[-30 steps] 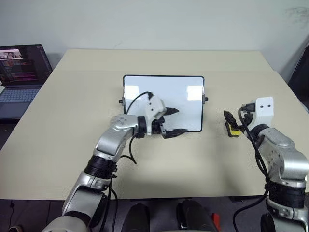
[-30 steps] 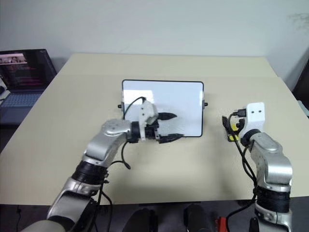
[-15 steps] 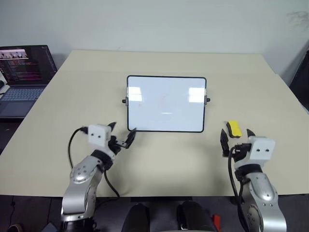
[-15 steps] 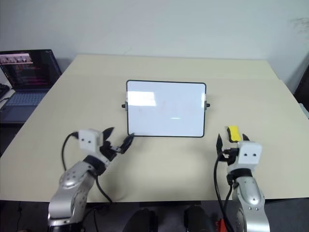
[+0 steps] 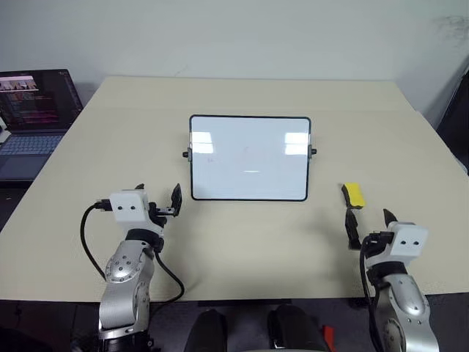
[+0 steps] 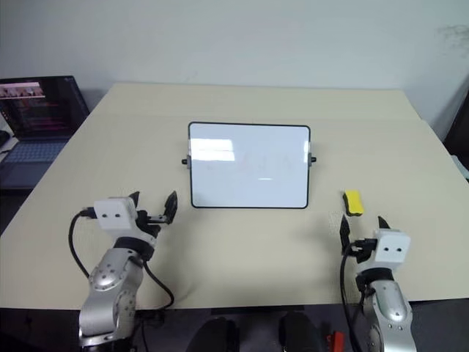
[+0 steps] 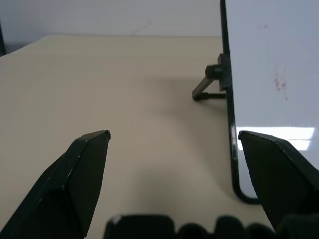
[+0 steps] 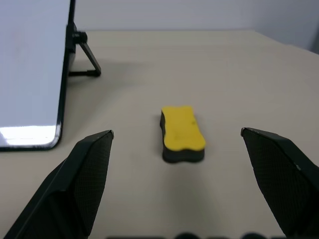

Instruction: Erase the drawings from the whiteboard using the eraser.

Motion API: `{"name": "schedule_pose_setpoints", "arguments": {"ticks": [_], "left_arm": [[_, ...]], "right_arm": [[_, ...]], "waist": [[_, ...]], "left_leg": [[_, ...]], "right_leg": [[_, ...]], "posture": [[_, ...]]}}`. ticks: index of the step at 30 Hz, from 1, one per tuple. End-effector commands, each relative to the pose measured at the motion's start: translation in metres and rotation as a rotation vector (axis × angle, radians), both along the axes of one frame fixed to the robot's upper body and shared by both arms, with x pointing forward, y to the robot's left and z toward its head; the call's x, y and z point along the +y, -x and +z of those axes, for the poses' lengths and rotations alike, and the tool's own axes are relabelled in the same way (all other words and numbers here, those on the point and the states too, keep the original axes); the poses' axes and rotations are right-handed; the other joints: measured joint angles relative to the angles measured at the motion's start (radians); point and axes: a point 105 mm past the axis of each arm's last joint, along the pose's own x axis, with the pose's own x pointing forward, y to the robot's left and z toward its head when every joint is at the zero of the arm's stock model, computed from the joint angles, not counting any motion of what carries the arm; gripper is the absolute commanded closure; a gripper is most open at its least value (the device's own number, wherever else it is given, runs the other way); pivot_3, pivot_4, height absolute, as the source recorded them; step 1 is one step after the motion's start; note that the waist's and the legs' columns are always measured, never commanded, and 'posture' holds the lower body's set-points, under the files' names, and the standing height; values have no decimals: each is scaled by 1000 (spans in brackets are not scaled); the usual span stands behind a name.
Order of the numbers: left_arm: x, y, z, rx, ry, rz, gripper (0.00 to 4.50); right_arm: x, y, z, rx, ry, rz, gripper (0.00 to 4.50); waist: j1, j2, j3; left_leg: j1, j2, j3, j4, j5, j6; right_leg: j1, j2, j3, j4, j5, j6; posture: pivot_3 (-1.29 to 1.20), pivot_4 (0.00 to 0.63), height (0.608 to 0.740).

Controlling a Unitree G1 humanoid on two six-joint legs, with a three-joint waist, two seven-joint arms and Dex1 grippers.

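The whiteboard (image 5: 249, 158) stands propped upright at the middle of the table. Faint red drawings (image 7: 280, 83) show on its face in the left wrist view, near its left edge. The yellow eraser (image 5: 354, 195) with a black underside lies flat on the table, to the right of the board's lower right corner. My left gripper (image 5: 157, 196) hovers open and empty near the table's front, off the board's lower left corner. My right gripper (image 5: 368, 224) is open and empty, just in front of the eraser (image 8: 182, 133) and apart from it.
An open laptop (image 5: 33, 117) sits on a lower surface off the table's (image 5: 242, 242) far left corner. A wide band of bare tabletop lies between both grippers and the board, and behind the board.
Both arms pulled back toward the table's front and sank. The left gripper left the board's face and swung out to the left. The right gripper drew away from the eraser, which stayed on the table.
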Motion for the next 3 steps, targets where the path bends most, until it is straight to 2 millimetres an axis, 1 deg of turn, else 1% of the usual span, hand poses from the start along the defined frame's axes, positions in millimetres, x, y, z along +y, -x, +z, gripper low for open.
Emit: {"name": "schedule_pose_setpoints", "arguments": {"ticks": [1, 3], "left_arm": [[-3, 4, 8, -28, -23, -4, 0], [-8, 4, 5, -19, -12, -8, 0]], "right_arm": [[-5, 11, 24, -70, 17, -35, 42], [-5, 14, 23, -47, 11, -32, 42]], "waist": [[1, 0, 0], [1, 0, 0]], "left_leg": [[0, 0, 0, 0, 0, 0], [0, 0, 0, 1, 0, 0]], "right_leg": [[0, 0, 0, 0, 0, 0], [0, 0, 0, 0, 0, 0]], "posture": [[0, 150, 740], [0, 150, 740]]}}
